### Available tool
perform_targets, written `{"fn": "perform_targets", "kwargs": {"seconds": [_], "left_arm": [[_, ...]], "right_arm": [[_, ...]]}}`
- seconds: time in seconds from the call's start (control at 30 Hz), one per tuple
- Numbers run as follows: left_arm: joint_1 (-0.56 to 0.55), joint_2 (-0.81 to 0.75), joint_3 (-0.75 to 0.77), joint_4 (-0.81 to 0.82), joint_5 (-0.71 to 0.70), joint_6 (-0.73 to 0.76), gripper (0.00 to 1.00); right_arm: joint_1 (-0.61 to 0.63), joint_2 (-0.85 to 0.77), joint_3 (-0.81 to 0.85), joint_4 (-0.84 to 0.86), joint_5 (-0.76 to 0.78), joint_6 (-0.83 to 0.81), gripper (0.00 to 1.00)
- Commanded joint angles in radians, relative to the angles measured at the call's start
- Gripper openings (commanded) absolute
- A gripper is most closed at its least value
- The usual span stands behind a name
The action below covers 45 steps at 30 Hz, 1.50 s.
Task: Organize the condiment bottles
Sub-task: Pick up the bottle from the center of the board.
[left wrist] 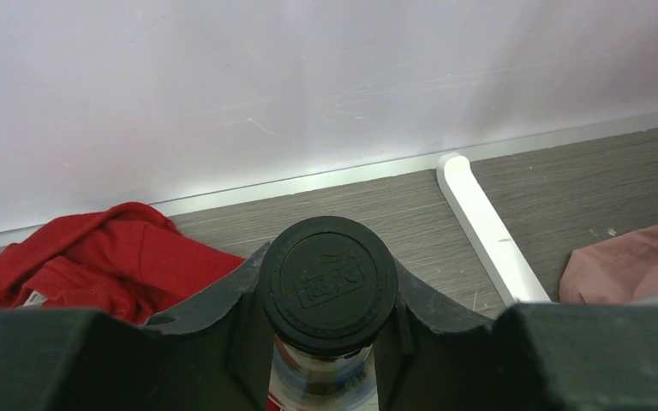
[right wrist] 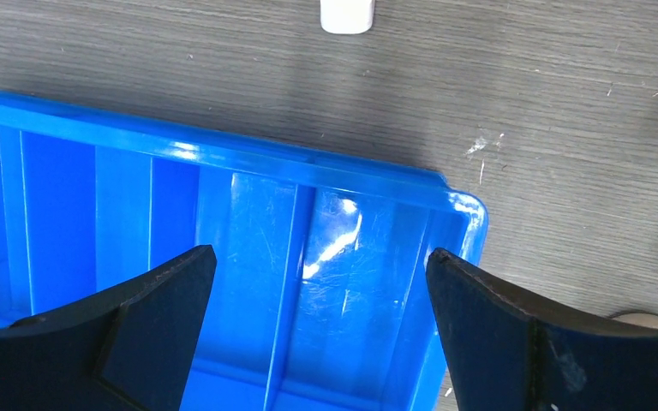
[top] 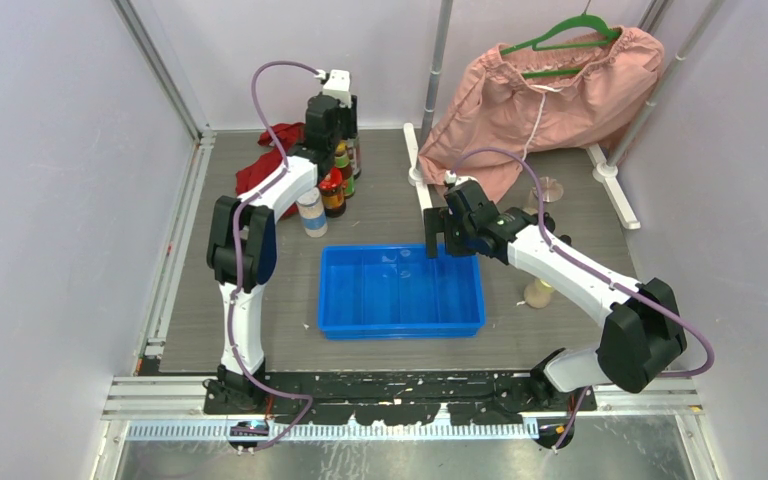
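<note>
My left gripper (top: pixel 327 120) is at the back left among a cluster of condiment bottles (top: pixel 340 165). In the left wrist view the left gripper (left wrist: pixel 327 300) is shut on the neck of a clear bottle with a black cap (left wrist: pixel 328 270). A dark bottle with a red cap (top: pixel 333 192) and a pale jar (top: pixel 311 213) stand just in front of the cluster. My right gripper (top: pixel 445 235) is open and empty above the far right corner of the blue tray (top: pixel 400 325). In the right wrist view the right gripper (right wrist: pixel 317 261) has only the tray (right wrist: pixel 223 150) beneath it.
A red cloth (top: pixel 263 160) lies left of the cluster and also shows in the left wrist view (left wrist: pixel 111 257). A pink garment on a green hanger (top: pixel 550 95) hangs at the back right. A beige bottle (top: pixel 538 293) and a clear one (top: pixel 547 190) stand right of the tray.
</note>
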Motion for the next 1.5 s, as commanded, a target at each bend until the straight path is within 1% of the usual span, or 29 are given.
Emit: {"fn": "perform_targets", "kwargs": {"seconds": [0.0,0.27,0.4,0.83,1.03,1.2,1.33,1.47], "left_arm": [[0.001,-0.056,0.067,0.081,0.068,-0.028,0.00],[-0.031,-0.096,0.054,0.051,0.129,-0.021,0.00],[-0.065,-0.133,0.041,0.025,0.132,0.005,0.00],[-0.177,-0.329,-0.108,-0.035,0.110,0.045,0.00],[-0.223,-0.442,-0.152,-0.101,0.072,0.073,0.00],[-0.267,-0.533,-0.164,-0.185,0.028,0.075,0.00],[-0.335,-0.588,-0.145,-0.283,-0.041,0.125,0.00],[-0.395,-0.650,-0.139,-0.367,-0.114,0.117,0.00]], "right_arm": [[-0.001,-0.008,-0.001,0.038,-0.014,0.015,0.99],[-0.002,-0.016,-0.006,0.044,-0.030,0.026,0.99],[-0.001,-0.030,-0.006,0.043,-0.037,0.035,0.99],[0.002,-0.115,-0.027,0.034,-0.058,0.078,0.99],[0.013,-0.156,-0.024,0.010,-0.050,0.089,0.99],[0.016,-0.197,-0.019,-0.024,-0.012,0.094,0.99],[0.015,-0.225,0.006,-0.065,0.022,0.090,0.99],[0.015,-0.240,0.048,-0.119,0.064,0.091,0.99]]}}
